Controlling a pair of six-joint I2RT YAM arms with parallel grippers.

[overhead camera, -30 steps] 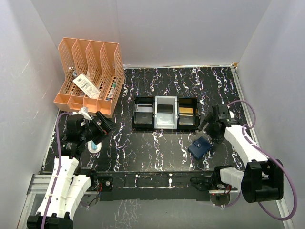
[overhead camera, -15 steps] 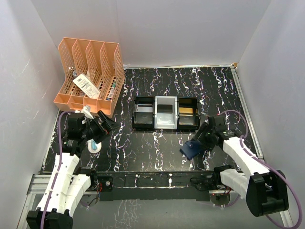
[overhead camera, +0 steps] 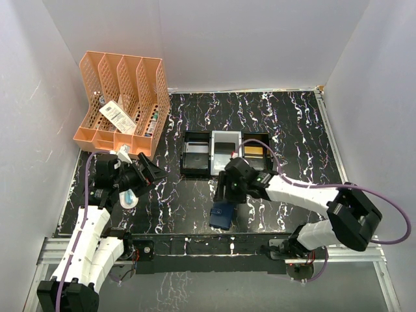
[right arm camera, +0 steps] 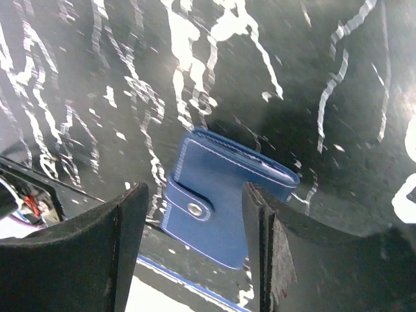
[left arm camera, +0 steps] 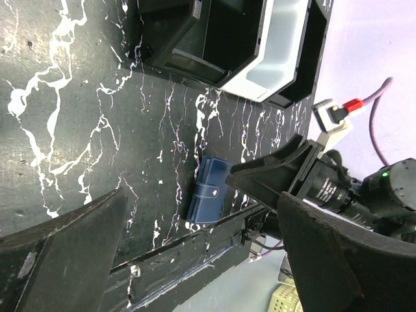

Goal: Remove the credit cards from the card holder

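Observation:
The card holder [overhead camera: 223, 214] is a navy-blue wallet, folded shut with its snap strap fastened. It lies near the table's front edge, also seen in the left wrist view [left arm camera: 208, 194] and the right wrist view [right arm camera: 218, 195]. My right gripper [overhead camera: 227, 194] stands over it with its jaws partly apart. In the right wrist view [right arm camera: 195, 188] one finger [right arm camera: 260, 221] overlaps the card holder's side. A strip of table shows between the other finger [right arm camera: 130, 221] and the strap side. The credit cards are hidden. My left gripper [overhead camera: 148, 170] hangs wide open at the left, holding nothing.
Three rectangular trays [overhead camera: 226, 155], black and grey, stand in a row behind the card holder. An orange file rack [overhead camera: 120, 104] sits at the back left. A pale blue oval case [overhead camera: 129, 198] lies under the left arm. The table's front rail [overhead camera: 214, 244] runs just below the card holder.
The right gripper came down over the card holder, narrowed its jaws and swept left towards the table's middle. The card holder moved left and turned with it. The left arm barely shifted.

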